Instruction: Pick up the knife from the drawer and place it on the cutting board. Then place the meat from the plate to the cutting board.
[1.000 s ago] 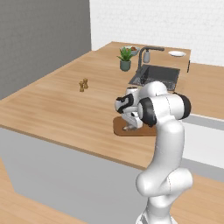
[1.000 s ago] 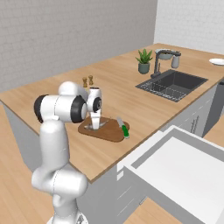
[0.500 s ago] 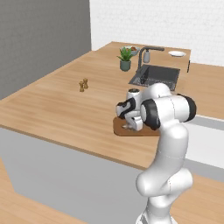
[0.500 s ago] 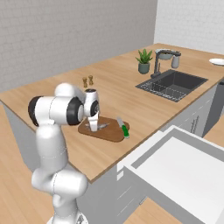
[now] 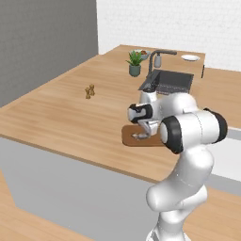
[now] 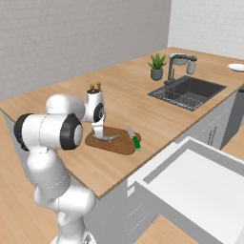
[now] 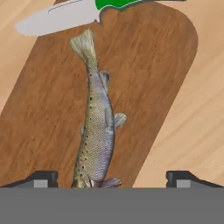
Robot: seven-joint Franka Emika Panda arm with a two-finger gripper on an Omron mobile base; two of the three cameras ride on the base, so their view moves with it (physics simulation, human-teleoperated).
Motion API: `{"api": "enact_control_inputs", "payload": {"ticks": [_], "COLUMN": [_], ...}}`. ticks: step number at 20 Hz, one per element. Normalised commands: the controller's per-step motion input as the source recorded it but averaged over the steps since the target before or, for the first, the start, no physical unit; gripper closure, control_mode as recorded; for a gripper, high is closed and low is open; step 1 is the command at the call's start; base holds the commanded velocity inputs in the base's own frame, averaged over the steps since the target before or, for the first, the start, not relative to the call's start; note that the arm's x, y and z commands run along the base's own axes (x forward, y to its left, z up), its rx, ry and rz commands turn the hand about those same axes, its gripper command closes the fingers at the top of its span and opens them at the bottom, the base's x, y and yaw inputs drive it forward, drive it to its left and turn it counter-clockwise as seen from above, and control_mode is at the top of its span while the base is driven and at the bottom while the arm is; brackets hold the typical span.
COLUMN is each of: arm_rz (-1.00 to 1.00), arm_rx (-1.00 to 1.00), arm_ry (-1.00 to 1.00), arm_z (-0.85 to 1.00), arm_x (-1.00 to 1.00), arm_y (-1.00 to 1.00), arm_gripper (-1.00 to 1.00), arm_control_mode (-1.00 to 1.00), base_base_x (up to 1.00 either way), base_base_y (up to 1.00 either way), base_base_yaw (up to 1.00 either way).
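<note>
Meat lengthwise on cutting board, tail toward knife; fingers spread, empty.

Even, bright rendered light; soft faint shadows, slight blur, no glare.

Bare desk open on the wall side of cutting board. On board: meat lengthwise down the middle, knife across the end nearer the sink, blade overhanging onto desk. Open drawer protruding below desk front edge, blocking low approach. Small shakers close together on desk.
</note>
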Motion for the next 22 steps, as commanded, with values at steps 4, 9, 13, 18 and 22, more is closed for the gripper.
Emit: {"api": "enact_control_inputs", "payload": {"ticks": [4,9,13,18,22], "arm_rz": [0.0,-0.01,-0.03,-0.03,-0.06], "arm_rx": [0.0,0.0,0.0,0.0,0.0], "arm_ry": [0.0,-0.01,-0.02,-0.07,-0.08], "arm_z": [0.86,0.75,0.62,0.72,0.18], "arm_x": [-0.66,-0.97,-1.0,-1.0,-0.96], "arm_y": [0.0,0.0,0.0,0.0,-0.05], "arm_gripper": [-1.0,-1.0,-1.0,-1.0,-1.0], "arm_control_mode": [-1.0,-1.0,-1.0,-1.0,-1.0], "base_base_x": [0.0,0.0,0.0,0.0,0.0], "base_base_y": [0.0,0.0,0.0,0.0,0.0], "base_base_yaw": [0.0,0.0,0.0,0.0,0.0]}}
